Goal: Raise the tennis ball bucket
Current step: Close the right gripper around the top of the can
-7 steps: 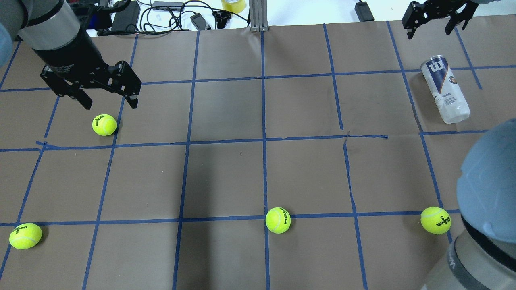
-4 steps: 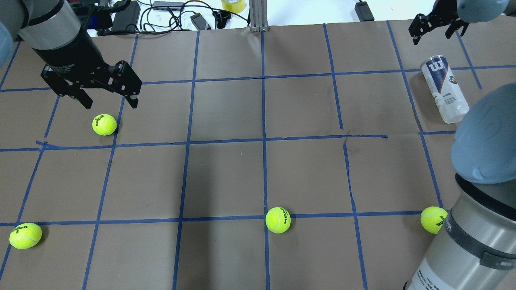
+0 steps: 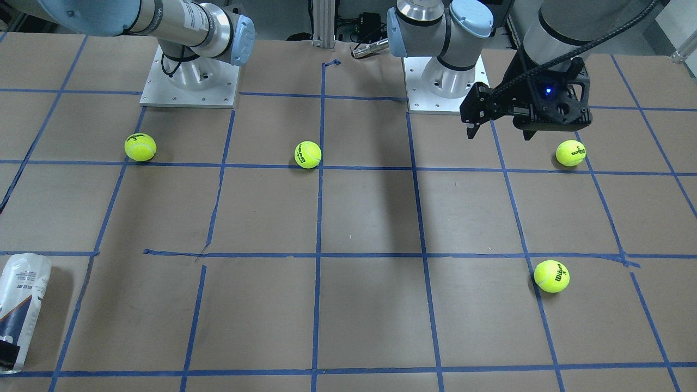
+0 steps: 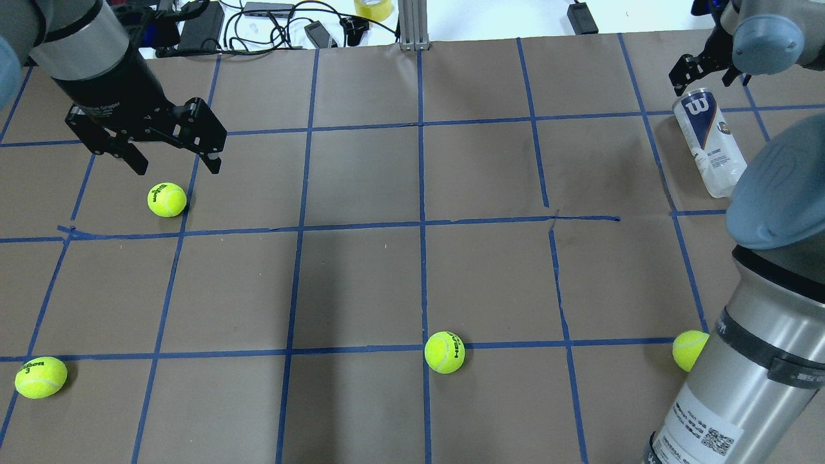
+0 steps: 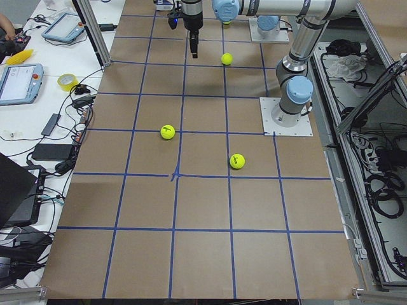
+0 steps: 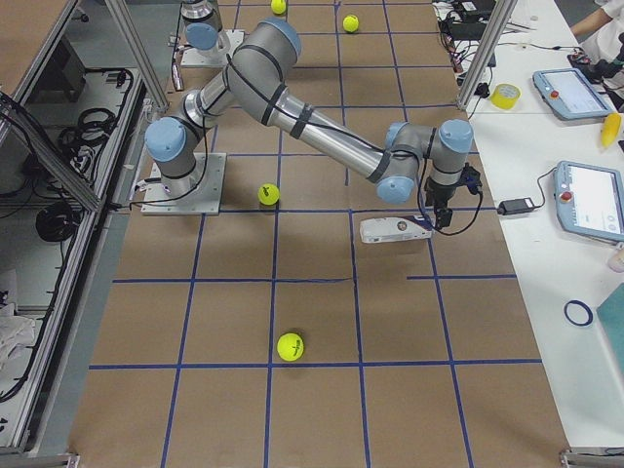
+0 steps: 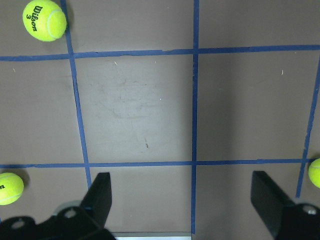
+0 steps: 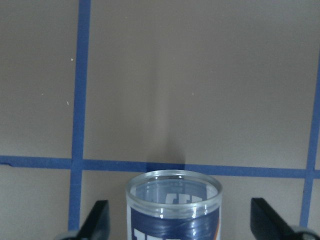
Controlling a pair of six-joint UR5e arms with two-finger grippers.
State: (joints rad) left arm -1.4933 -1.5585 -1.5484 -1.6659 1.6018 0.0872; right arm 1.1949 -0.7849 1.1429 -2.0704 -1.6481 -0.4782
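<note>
The tennis ball bucket [image 4: 708, 138], a clear can with a white and navy label, lies on its side at the far right of the table. It also shows in the front view [image 3: 22, 305] and the right side view [image 6: 390, 230]. My right gripper [image 4: 704, 69] is open at the can's far end. In the right wrist view [image 8: 178, 202] its fingers [image 8: 98, 220] stand wide on either side of the can's round rim [image 8: 174, 186] without touching it. My left gripper [image 4: 175, 169] is open and empty, well above and slightly beyond a tennis ball [image 4: 166, 200].
Three more tennis balls lie at the near left [image 4: 40, 377], near middle [image 4: 445, 352] and near right [image 4: 687, 349], the last partly behind my right arm [image 4: 741, 374]. Cables, adapters and a tape roll [image 4: 374, 8] line the far edge by a metal post [image 4: 412, 26].
My right gripper has moved nearer and lower, to the can's far end. The right arm's elbow has swung in over the can's near end. The left arm has not moved.
</note>
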